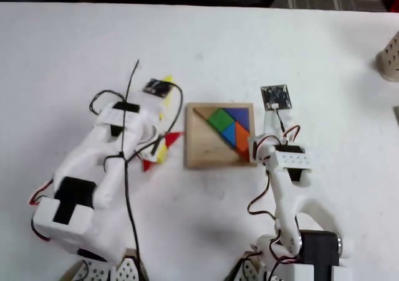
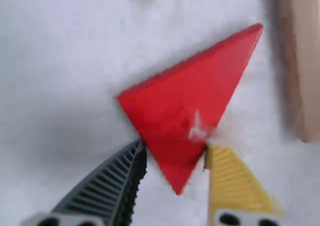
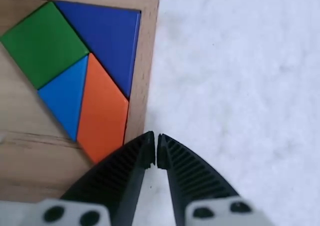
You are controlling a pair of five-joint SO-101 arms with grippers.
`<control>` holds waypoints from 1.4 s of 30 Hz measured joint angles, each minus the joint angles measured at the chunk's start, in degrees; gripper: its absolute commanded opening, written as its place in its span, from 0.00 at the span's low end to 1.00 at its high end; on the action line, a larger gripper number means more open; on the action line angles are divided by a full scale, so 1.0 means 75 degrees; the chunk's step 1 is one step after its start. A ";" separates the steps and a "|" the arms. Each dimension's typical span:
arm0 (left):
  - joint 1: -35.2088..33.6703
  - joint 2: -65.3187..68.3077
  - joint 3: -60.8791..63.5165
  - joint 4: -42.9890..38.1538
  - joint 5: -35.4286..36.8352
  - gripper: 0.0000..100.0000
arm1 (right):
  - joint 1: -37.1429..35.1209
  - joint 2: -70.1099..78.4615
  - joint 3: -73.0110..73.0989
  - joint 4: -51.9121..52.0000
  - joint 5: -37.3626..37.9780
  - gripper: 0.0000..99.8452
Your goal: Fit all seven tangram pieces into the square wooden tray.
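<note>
The left hand point(image 2: 175, 152) is down on the white surface point(image 1: 249, 57), just off the left side of the square wooden tray point(image 1: 202, 147). Its dark grey finger point(image 2: 117, 183) and yellow finger point(image 2: 235, 178) press against the two edges that meet at one corner of the red triangle point(image 2: 192, 103), so the hand is clenched on that piece. The triangle seems to lie flat on the surface, though the blur makes that hard to confirm. Its far point reaches toward the tray's wooden wall without touching it. From the high view, red tips poke out from under the left arm's white body on both sides.

Four pieces sit in the tray, packed into its upper right half:
- The green square point(image 3: 42, 43) sits tilted on a corner.
- The dark blue triangle point(image 3: 107, 40) fills the corner beside the green square.
- The light blue triangle point(image 3: 62, 98) is tucked under the green square.
- The orange parallelogram point(image 3: 102, 116) runs along the right wall.

All four touch edge to edge. The lower left half of the tray shows bare wood.

The right hand point(image 3: 155, 150) rests on the surface just outside the tray's right wall, near its lower corner and close to the orange piece. Its two black fingers point(image 3: 122, 173) are drawn together with only a thin slit between the tips, and nothing is held between them.
</note>
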 measured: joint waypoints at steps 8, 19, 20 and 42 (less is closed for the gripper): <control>0.0047 -0.0012 -0.0012 0.0023 -0.0059 0.23 | 0.0000 0.0000 0.0000 0.0000 0.0012 0.02; -0.0117 -0.0340 -0.0070 -0.1055 -0.1383 0.28 | 0.0000 0.0000 0.0000 0.0000 0.0082 0.02; -0.0117 -0.0352 -0.0070 -0.1301 -0.1606 0.29 | 0.0000 0.0000 0.0000 0.0000 0.0094 0.02; -0.0258 0.2837 -0.4173 0.0750 -0.3329 0.36 | 0.0000 0.0000 0.0000 -0.0188 0.0105 0.02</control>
